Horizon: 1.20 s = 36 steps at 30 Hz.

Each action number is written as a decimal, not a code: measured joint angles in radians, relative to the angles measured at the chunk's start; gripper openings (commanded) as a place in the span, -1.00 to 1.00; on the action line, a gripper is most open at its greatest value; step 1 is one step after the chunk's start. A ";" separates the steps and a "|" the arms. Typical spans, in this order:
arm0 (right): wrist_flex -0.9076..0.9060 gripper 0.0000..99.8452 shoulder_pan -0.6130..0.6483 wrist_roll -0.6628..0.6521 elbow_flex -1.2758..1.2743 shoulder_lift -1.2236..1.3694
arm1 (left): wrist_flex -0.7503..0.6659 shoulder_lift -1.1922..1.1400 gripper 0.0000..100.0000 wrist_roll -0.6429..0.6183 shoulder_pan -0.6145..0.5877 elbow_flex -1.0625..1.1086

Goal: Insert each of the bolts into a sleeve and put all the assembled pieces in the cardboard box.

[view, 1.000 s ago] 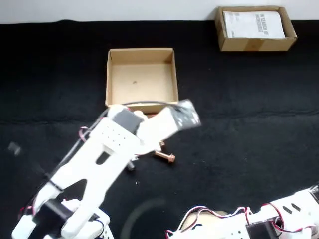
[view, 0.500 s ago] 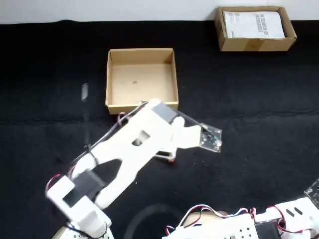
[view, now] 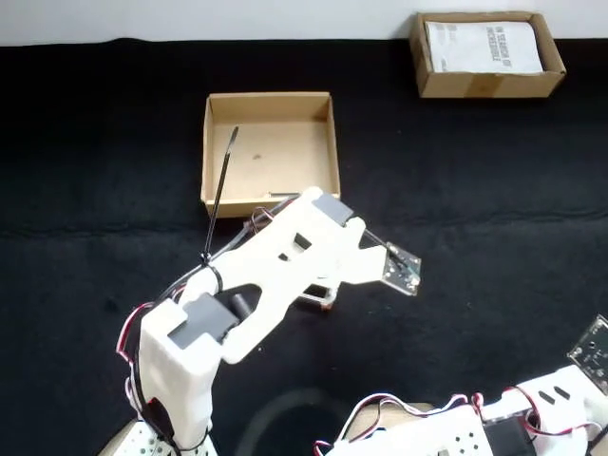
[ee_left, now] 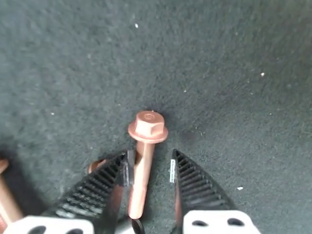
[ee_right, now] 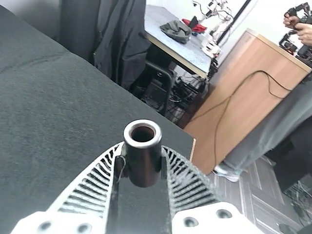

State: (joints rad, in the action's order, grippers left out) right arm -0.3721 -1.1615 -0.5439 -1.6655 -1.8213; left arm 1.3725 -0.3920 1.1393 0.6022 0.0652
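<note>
Two claws | left wrist: left claw parted astride copper bolt | right wrist: right claw clamps black sleeve

Your high view: fixed overhead, looking down on desk; left wrist view: close, facing down at desk past left end effector; right wrist view: level across desk into room; high and left wrist views share desk patch around bolt.

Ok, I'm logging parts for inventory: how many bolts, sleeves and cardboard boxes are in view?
Bolts: 2
Sleeves: at least 2
Cardboard boxes: 2
Total: at least 6, plus a half-hidden copper bit by the left gripper, maybe another bolt.
</note>
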 measured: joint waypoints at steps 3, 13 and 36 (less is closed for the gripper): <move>0.000 -0.98 0.000 0.000 0.000 0.000 | 0.000 -0.021 -0.72 0.000 0.002 0.000; 0.002 -0.98 0.002 -0.005 0.000 0.000 | 0.006 -0.129 -0.88 0.000 0.003 -0.103; -0.112 -0.98 0.275 0.322 0.000 0.000 | 0.153 0.000 -0.98 -0.603 0.020 -0.440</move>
State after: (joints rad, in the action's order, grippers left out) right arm -0.4841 -0.8869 -0.2217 -1.6655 -1.8213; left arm 1.5259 -0.3920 0.5363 0.6222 -0.3751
